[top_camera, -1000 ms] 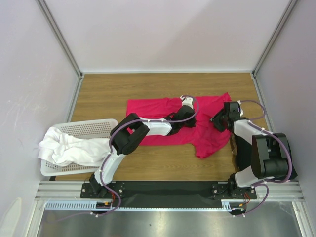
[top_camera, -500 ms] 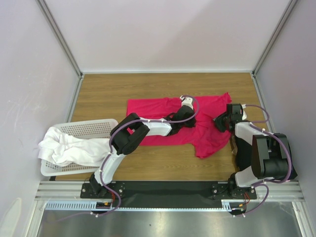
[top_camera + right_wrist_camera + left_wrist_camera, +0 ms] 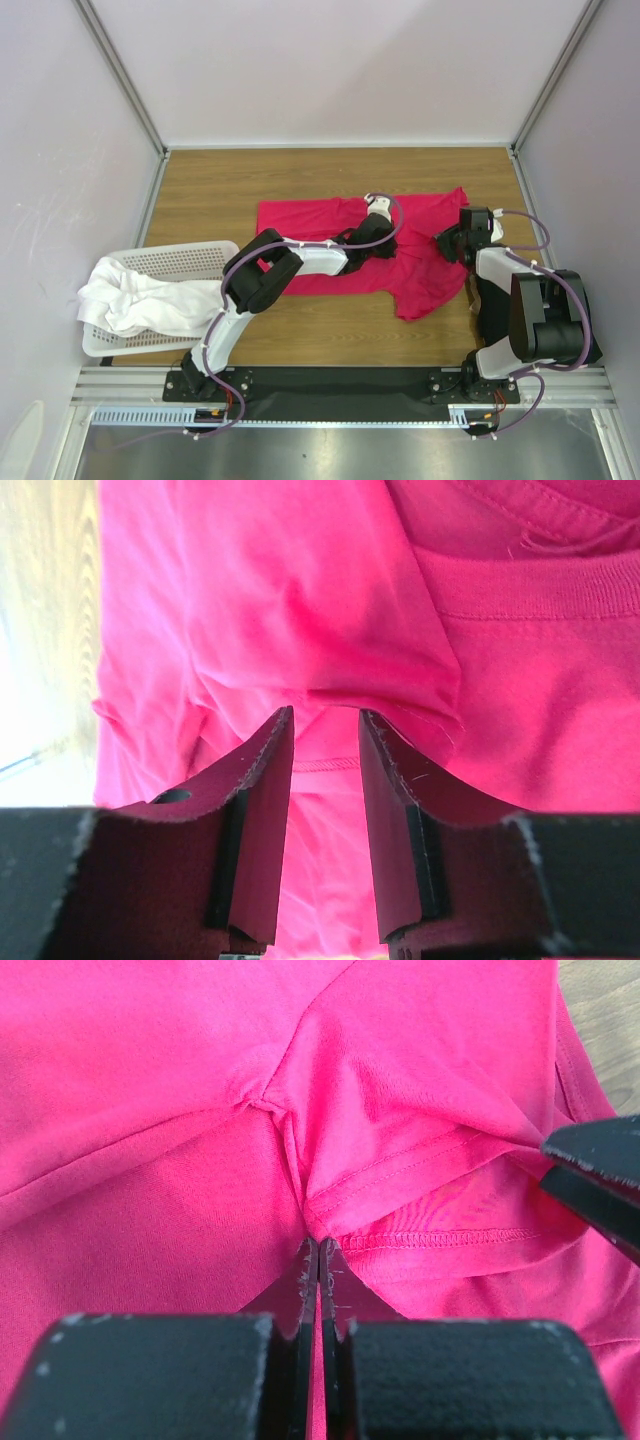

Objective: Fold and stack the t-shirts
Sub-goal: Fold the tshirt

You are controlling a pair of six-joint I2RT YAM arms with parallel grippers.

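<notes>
The crimson-pink t-shirt [image 3: 320, 215] lies spread and rumpled on the wooden table [image 3: 220, 190]. My left gripper [image 3: 383, 248] rests on its middle; in the left wrist view the gripper [image 3: 320, 1247] is shut on a pinched fold of the pink shirt [image 3: 150, 1110] beside a stitched hem. My right gripper [image 3: 441, 243] is over the shirt's right part; in the right wrist view it [image 3: 325, 718] is open, its fingertips at a raised fold of the pink shirt [image 3: 300, 590]. White t-shirts [image 3: 140, 298] are heaped in the basket. A black cloth lies under my right arm.
A white perforated basket [image 3: 190, 258] stands at the table's left edge with the white fabric spilling over its left side. Grey walls close in the table on three sides. The right gripper's black tip [image 3: 600, 1165] shows in the left wrist view.
My right gripper has shifted slightly to the right along the shirt's right part. The left arm and the shirt have hardly moved.
</notes>
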